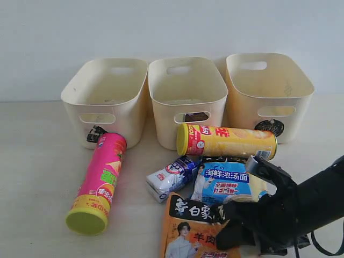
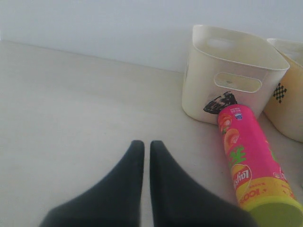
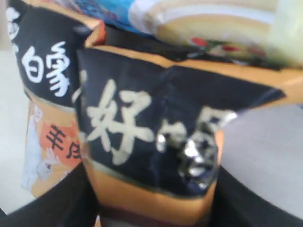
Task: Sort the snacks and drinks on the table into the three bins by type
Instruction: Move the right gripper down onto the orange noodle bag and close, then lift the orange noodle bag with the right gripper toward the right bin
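Three bins (image 1: 166,118) stand along the top. Below them a pink tube (image 1: 101,180), yellow tube (image 1: 231,141), carton (image 1: 172,176) and blue packet (image 1: 226,183) lie on the counter (image 1: 32,188). The right jaws reach the orange packet (image 1: 188,226) at the bottom.

Left wrist: the left jaws are clenched on nothing, with the pink tube at the right edge.

Right wrist: the jaws pinch the crinkled orange packet. I think the thin, shiny wrapper could slip out when lifted.

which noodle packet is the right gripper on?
The orange-black noodle packet at the front of the pile: it is bunched between the jaws of the right gripper. The blue noodle packet lies behind it, outside the jaws.
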Controlling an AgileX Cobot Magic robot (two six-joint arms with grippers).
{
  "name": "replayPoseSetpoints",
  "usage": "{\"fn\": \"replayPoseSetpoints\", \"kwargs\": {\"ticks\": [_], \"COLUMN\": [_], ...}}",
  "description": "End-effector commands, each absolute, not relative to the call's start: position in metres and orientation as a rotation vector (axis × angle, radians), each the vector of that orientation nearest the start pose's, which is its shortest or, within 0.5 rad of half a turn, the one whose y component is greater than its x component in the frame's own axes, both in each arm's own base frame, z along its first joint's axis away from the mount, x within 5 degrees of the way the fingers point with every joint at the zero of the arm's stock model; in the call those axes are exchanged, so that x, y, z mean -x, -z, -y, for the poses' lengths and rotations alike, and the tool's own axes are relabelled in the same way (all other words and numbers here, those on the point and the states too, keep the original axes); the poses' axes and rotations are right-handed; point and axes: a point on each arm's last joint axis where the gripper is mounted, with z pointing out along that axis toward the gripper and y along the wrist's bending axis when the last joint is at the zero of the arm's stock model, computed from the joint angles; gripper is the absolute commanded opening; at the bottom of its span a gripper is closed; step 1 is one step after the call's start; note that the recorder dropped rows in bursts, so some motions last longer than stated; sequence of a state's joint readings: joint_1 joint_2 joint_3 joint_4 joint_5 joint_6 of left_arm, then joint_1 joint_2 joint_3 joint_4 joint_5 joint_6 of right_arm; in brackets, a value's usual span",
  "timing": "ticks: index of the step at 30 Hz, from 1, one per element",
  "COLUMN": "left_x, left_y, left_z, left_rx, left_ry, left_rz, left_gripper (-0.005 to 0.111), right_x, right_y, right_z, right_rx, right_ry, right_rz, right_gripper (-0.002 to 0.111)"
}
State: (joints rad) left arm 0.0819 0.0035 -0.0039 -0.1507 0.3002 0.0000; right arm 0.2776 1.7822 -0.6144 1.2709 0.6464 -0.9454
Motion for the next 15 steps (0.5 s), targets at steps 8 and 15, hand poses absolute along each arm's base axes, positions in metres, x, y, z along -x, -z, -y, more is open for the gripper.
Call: {"fn": "replayPoseSetpoints", "kwargs": {"ticks": [8, 15], "left_x": [-0.055, -0.055], "left_y": [-0.187, -0.187], "left_z": [0.000, 0.000], "left_rx": [0.168, 0.168], "left_ry": [0.087, 0.087], "left_rz": [-1.765, -1.765], "left_gripper": [0.004, 0.004], "right_x": [-0.224, -0.218], "right_y": [-0.128, -0.184], "right_z": [-0.119, -0.118], "right_rx": [0.276, 0.361], "right_ry": [-0.982, -0.991], "right_rz": [-2.818, -2.590], "right_gripper": [0.000, 0.000]}}
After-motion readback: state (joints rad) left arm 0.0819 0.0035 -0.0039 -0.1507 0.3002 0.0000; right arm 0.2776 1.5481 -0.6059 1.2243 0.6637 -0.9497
